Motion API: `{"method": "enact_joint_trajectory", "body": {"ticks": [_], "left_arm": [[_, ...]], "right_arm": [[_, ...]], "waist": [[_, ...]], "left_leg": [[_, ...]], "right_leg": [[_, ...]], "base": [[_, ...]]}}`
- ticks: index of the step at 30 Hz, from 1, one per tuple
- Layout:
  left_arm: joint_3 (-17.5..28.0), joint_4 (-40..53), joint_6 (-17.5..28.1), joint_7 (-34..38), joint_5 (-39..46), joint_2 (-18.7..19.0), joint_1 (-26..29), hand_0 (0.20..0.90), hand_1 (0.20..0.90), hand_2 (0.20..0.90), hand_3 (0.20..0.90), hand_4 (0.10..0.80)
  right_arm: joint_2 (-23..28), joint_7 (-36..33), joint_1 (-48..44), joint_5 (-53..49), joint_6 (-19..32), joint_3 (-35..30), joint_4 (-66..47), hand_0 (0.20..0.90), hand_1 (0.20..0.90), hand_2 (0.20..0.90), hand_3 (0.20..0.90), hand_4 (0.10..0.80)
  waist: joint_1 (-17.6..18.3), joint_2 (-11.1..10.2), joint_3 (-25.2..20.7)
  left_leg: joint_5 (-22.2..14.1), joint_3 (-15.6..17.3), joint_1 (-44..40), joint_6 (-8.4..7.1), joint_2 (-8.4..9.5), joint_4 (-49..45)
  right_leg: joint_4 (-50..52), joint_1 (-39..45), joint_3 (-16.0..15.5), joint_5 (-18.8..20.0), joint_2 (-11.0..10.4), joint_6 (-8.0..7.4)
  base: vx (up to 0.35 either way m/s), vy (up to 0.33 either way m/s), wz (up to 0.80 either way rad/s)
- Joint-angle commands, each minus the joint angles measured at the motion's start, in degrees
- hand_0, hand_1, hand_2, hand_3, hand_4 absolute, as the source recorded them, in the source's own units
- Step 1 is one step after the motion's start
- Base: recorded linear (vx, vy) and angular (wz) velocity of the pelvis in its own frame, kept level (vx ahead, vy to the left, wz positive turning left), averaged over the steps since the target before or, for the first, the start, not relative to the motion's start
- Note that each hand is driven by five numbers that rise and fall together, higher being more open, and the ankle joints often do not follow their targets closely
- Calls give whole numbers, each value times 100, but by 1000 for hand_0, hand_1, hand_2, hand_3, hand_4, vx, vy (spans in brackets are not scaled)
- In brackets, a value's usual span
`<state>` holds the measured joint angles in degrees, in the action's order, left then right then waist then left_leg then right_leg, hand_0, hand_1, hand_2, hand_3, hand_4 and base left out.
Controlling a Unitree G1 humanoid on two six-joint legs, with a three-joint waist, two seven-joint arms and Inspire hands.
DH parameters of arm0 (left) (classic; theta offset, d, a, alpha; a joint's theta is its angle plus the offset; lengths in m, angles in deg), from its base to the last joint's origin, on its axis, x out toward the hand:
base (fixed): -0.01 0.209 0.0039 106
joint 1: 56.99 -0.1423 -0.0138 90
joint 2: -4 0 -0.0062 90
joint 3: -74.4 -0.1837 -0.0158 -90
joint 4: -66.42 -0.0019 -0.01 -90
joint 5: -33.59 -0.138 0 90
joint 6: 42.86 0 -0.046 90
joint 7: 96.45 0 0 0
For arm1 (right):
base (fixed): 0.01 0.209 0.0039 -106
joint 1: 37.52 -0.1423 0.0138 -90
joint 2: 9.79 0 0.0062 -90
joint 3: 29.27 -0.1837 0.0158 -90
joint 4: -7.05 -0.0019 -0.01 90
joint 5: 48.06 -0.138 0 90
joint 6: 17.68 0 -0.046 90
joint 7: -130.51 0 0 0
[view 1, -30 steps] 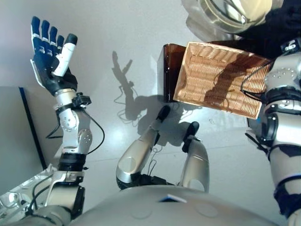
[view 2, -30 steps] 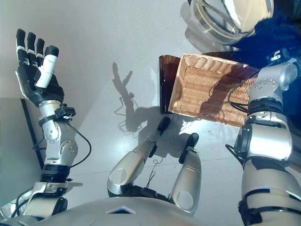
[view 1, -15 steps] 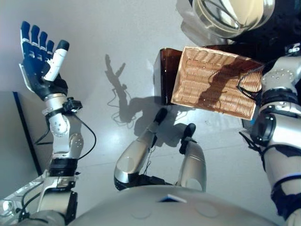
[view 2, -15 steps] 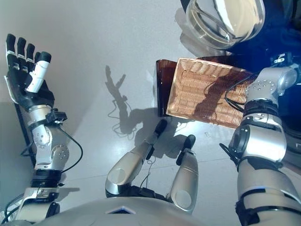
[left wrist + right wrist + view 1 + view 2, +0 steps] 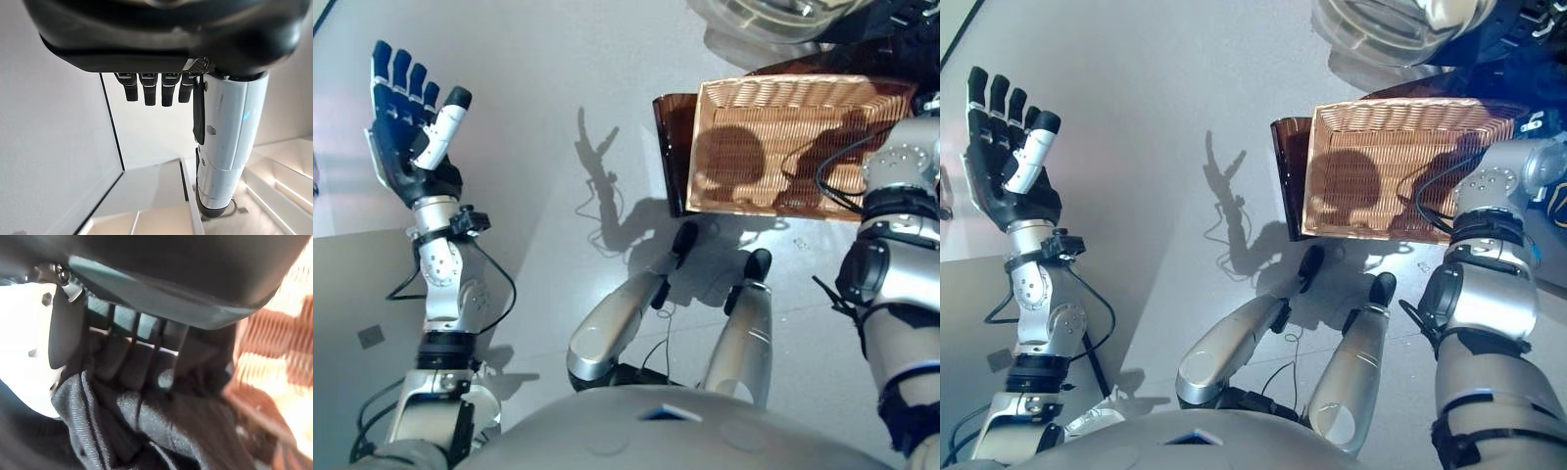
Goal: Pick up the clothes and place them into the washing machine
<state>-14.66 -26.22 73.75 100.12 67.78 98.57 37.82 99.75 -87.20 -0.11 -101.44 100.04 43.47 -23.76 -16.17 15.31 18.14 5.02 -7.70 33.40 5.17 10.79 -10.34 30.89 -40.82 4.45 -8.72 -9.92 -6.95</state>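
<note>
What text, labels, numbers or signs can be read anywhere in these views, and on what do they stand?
None: no legible text shows in any view.
Wicker basket: no label visible.
Dark cloth in the right hand: no tag or print visible.
Left hand: no markings readable.

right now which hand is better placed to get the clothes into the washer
Right. The right hand is already curled on the dark cloth beside the wicker basket. The left hand is raised open and empty, far off to the other side.
</note>
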Motion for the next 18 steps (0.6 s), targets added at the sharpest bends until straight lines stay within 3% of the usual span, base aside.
{"method": "enact_joint_trajectory", "body": {"ticks": [1,5,18], "left_arm": [[446,596,587,209,-113,65,64,900,900,900,900,800],[497,607,610,246,-153,136,83,900,900,900,900,800],[536,527,607,124,-127,327,-2,900,900,900,900,800]], "right_arm": [[823,-16,-20,509,671,327,-765,200,200,200,200,300],[1046,-83,-96,680,688,371,-976,200,200,200,200,300],[2541,-150,-842,1049,366,1023,-530,200,200,200,200,300]], "waist": [[70,155,-225],[132,209,-225],[215,413,-424]], "left_leg": [[-817,103,407,-395,139,-948],[-796,133,427,-416,133,-900],[-679,305,216,-445,69,-498]], "right_leg": [[122,345,65,-375,157,437],[201,233,166,-401,185,445],[-4,180,426,-333,222,436]], "base": [[0,0,0],[-1,19,-8],[13,23,-12]]}}
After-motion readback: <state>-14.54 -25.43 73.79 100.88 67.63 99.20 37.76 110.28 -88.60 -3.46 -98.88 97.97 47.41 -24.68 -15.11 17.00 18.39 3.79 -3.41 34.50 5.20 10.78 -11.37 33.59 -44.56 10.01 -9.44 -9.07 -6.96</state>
